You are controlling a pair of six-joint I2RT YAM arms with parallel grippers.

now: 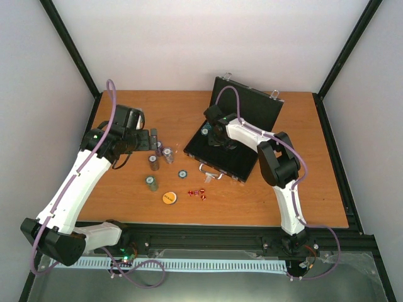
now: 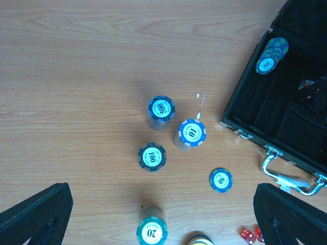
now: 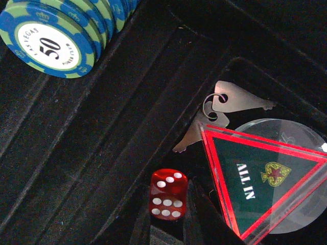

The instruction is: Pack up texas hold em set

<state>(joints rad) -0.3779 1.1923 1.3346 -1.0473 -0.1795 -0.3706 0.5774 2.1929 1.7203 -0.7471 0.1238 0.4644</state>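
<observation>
Left tool (image 1: 151, 139): fingers spread wide, holding nothing, hovering over the left half of the desk (image 1: 302, 189) above the loose chips
Chip stacks (image 2: 161, 107): four short stacks stood upright on the wood, tops marked 500, 10 (image 2: 191, 133), 100 (image 2: 152, 156) and 20 (image 2: 152, 232); the 500 and 10 stacks were just beside each other, the rest apart
Single chip (image 2: 220, 179): marked 50, lay flat between the stacks and the case
Orange disc (image 1: 169, 197): flat on the desk, near the front edge, right of the 20 stack
Loose dice (image 1: 198, 193): a few small red ones in a cluster just right of the disc
Case (image 1: 227, 160): black, open at desk centre, lid standing up at the far side, silver handle (image 2: 286, 176) facing the front
Row of chips (image 3: 48, 46): blue-green 50s lying on edge in one slot of the case
Right tool (image 1: 211, 133): reached into the case, fingers nearly together, pinching a red die (image 3: 167, 200)
Keys (image 3: 225, 109): two, on a ring, in the side compartment
Triangle (image 3: 255, 186): red-edged, marked ALL IN, in the same compartment, overlapping a clear disc (image 3: 286, 138)
</observation>
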